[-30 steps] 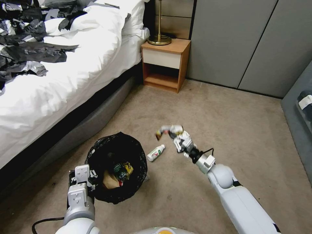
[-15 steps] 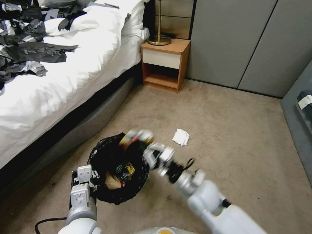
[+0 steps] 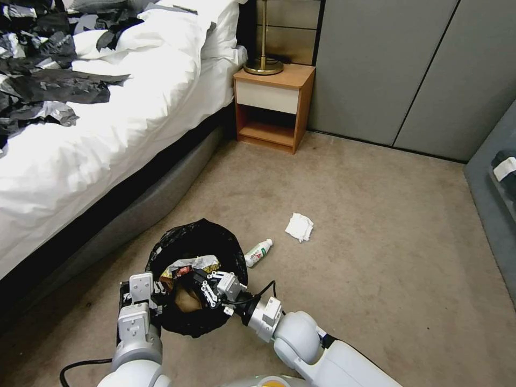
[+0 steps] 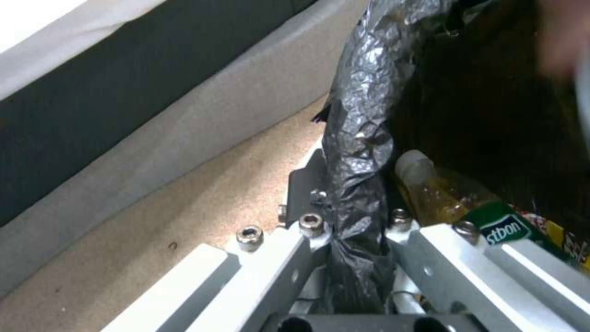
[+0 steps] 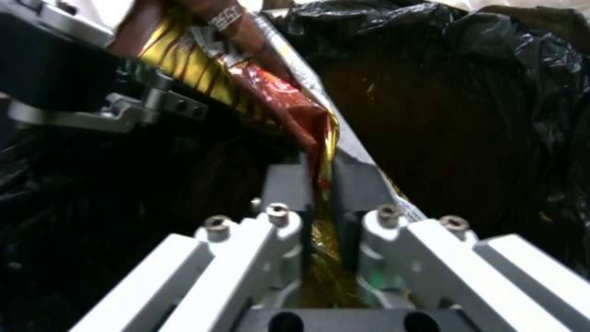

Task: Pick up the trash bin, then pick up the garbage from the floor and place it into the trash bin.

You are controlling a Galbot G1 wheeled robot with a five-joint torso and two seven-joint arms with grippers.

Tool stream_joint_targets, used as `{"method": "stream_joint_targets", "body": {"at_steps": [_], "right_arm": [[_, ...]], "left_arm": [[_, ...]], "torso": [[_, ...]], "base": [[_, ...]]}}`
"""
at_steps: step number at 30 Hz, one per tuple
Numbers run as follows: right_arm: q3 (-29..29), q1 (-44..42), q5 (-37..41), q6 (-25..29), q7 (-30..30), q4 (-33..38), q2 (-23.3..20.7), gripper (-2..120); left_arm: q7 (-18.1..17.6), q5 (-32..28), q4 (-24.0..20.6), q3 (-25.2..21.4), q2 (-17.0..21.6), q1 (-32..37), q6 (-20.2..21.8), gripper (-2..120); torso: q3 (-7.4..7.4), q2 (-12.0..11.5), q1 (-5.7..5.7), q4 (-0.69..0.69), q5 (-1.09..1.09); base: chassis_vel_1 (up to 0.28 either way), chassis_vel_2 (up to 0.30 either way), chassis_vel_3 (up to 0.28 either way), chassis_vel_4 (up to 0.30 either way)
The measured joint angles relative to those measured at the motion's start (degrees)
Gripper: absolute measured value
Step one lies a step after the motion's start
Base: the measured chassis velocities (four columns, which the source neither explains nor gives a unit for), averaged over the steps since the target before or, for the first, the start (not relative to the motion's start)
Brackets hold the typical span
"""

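Observation:
The trash bin, lined with a glossy black bag, is on the carpet beside the bed. My left gripper is shut on its left rim, with the bag's edge pinched between the fingers. My right gripper reaches into the bin's mouth, starting to open on a gold and red snack wrapper. In the right wrist view the wrapper is between the gripper's fingers over the dark inside of the bin. A brown paper bag and a yellow bottle lie inside. More garbage lies on the floor: a small plastic bottle and a white tissue.
A bed with white bedding runs along the left, with black-and-silver plastic sheets on it. A wooden nightstand with a lamp stands at the back by grey wall panels. A grey seat is at the right edge. Open carpet lies to the right.
My right gripper has carried the wrapper from above the floor near the tissue leftward into the bin's mouth. The tissue and bottle are uncovered. The left gripper keeps its hold on the rim.

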Motion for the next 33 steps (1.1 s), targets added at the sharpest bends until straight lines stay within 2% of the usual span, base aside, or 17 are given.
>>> {"method": "stream_joint_targets", "body": {"at_steps": [1, 3, 4, 11, 12, 13, 15, 17, 18, 22, 27, 29, 31, 33], "right_arm": [[0.0, 0.0, 0.0, 0.0, 0.0, 0.0, 0.0, 13], [0.2, 0.1, -0.1, -0.2, 0.1, 0.0, -0.1, 23], [0.2, 0.1, -0.1, -0.2, 0.1, 0.0, -0.1, 23], [1.5, -1.0, -0.8, 0.0, -0.2, 1.4, -1.3, 52], [1.5, -1.0, -0.8, 0.0, -0.2, 1.4, -1.3, 52], [2.1, -1.4, -0.8, 0.2, -0.4, 2.0, -1.9, 60], [2.5, -1.7, -0.8, 0.3, -0.6, 2.5, -2.3, 63], [3.4, -2.3, -0.9, 0.6, -0.9, 3.8, -3.0, 73], [3.4, -2.3, -0.9, 0.6, -0.9, 3.8, -3.0, 73], [6.5, -3.8, -2.0, 1.9, -1.3, 9.3, -5.4, 92], [11.4, -6.2, -2.3, 2.5, -1.1, 16.2, -7.6, 100], [15.4, -9.1, -2.6, 2.8, 1.2, 22.4, -7.8, 100], [17.6, -10.7, -2.8, 2.7, 2.6, 24.9, -7.3, 100], [22.7, -15.6, -4.5, 2.6, 6.4, 28.8, -5.1, 100]], "left_arm": [[0.0, 0.0, 0.0, 0.0, 0.0, 0.0, 0.0, 0], [0.0, 0.0, 0.0, 0.0, -0.1, -0.1, 0.0, 0], [0.0, 0.0, 0.0, 0.0, -0.1, -0.1, 0.0, 0], [0.0, -0.1, 0.0, -0.2, 0.1, -0.2, 0.0, 0], [0.0, -0.1, 0.0, -0.2, 0.1, -0.2, 0.0, 0], [0.0, -0.2, 0.0, -0.2, 0.2, -0.2, 0.0, 0], [0.0, -0.3, 0.0, -0.3, 0.2, -0.3, 0.0, 0], [0.1, -0.3, 0.0, -0.3, 0.3, -0.4, 0.0, 0], [0.1, -0.3, 0.0, -0.3, 0.3, -0.4, 0.0, 0], [0.1, -0.4, 0.2, -0.5, 0.4, -0.6, 0.2, 0], [0.1, -0.4, 0.4, -0.8, 0.5, -0.7, 0.2, 0], [0.1, -0.4, 0.5, -1.0, 0.6, -0.7, 0.2, 0], [0.1, -0.5, 0.6, -1.1, 0.6, -0.7, 0.2, 0], [0.1, -0.5, 0.7, -1.1, 0.7, -0.7, 0.2, 0]], "torso": [[0.00, 0.0, 0.00, 0.00, 0.00], [0.00, 0.0, 0.00, 0.00, 0.00], [0.00, 0.0, 0.00, 0.00, 0.00], [0.00, 0.0, 0.00, 0.00, 0.01], [0.00, 0.0, 0.00, 0.00, 0.01], [0.00, 0.0, 0.00, 0.00, 0.01], [0.00, 0.0, 0.00, 0.00, 0.01], [0.00, 0.0, 0.00, 0.00, 0.01], [0.00, 0.0, 0.00, 0.00, 0.01], [0.00, 0.0, 0.00, 0.00, 0.01], [0.00, 0.0, 0.00, 0.00, 0.00], [0.00, 0.0, 0.00, 0.00, 0.01], [0.00, 0.0, 0.00, 0.00, 0.01], [0.00, 0.0, 0.00, 0.00, 0.01]], "base": [[0.000, 0.000, 0.000, 0.000], [0.000, 0.000, 0.000, 0.000], [0.000, 0.000, 0.000, 0.000], [0.000, 0.000, 0.000, 0.000], [0.000, 0.000, 0.000, 0.000], [0.000, 0.000, 0.000, 0.000], [0.000, 0.000, 0.000, 0.000], [0.000, 0.000, 0.000, 0.000], [0.000, 0.000, 0.000, 0.000], [0.000, 0.000, 0.000, 0.000], [0.000, 0.000, 0.000, 0.000], [0.000, 0.000, 0.000, 0.000], [0.000, 0.000, 0.000, 0.000], [0.000, 0.000, 0.000, 0.000]]}}
